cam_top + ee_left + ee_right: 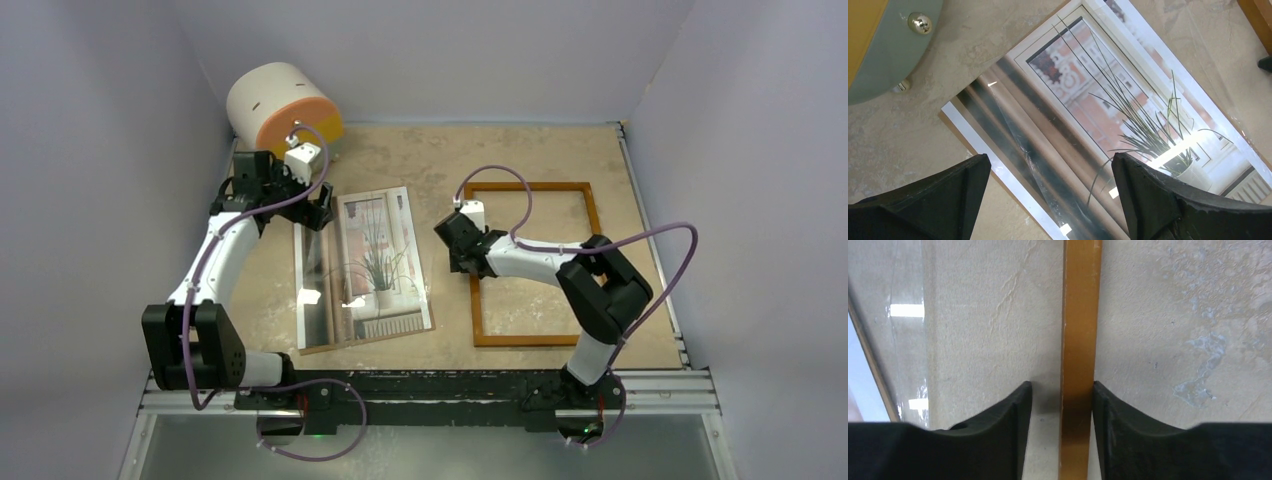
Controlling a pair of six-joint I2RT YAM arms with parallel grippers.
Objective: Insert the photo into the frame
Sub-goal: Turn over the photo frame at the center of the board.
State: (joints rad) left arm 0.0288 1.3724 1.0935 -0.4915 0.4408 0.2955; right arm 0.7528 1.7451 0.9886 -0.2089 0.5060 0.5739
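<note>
At 3 o'clock on the desk the frame is laid flat, with bare room around it. Its left rail is straddled by the half-spread right fingers: one is touching, the other is just apart. The photo is laid face up at 9 o'clock, apart from the frame. Its far corner is under the widely spread left fingers, by which nothing is held.

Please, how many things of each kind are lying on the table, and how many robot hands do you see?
Photo: 1
Wooden frame: 1
Clear pane: 1
Brown backing board: 1
Cream-and-orange cylinder: 1
Robot hands: 2, left hand and right hand
Total: 7
</note>
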